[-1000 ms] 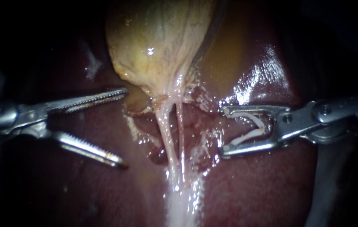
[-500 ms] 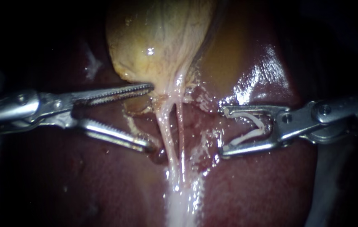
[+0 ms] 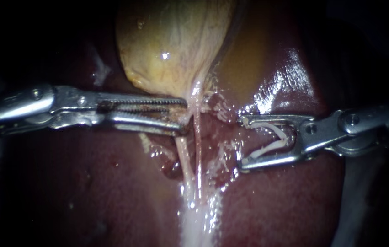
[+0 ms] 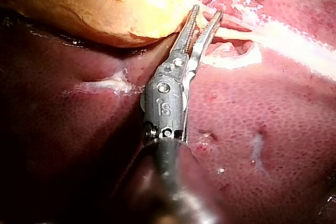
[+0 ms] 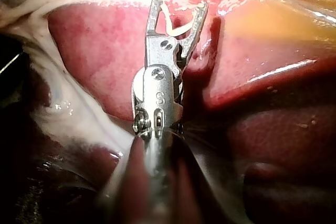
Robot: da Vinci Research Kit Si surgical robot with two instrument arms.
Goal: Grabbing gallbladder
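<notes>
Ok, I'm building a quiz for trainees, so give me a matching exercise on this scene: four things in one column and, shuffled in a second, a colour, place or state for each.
1 gallbladder
2 liver
3 left instrument
4 right instrument

a carries a white clip
b dark red
c pale yellow
d tip at the gallbladder's lower end

Pairs: 1-c, 2-b, 3-d, 4-a.

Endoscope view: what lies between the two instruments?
In the endoscope view, two pale tubes from the gallbladder run over wet liver between the left instrument and the right instrument, which carries a white clip.
</notes>
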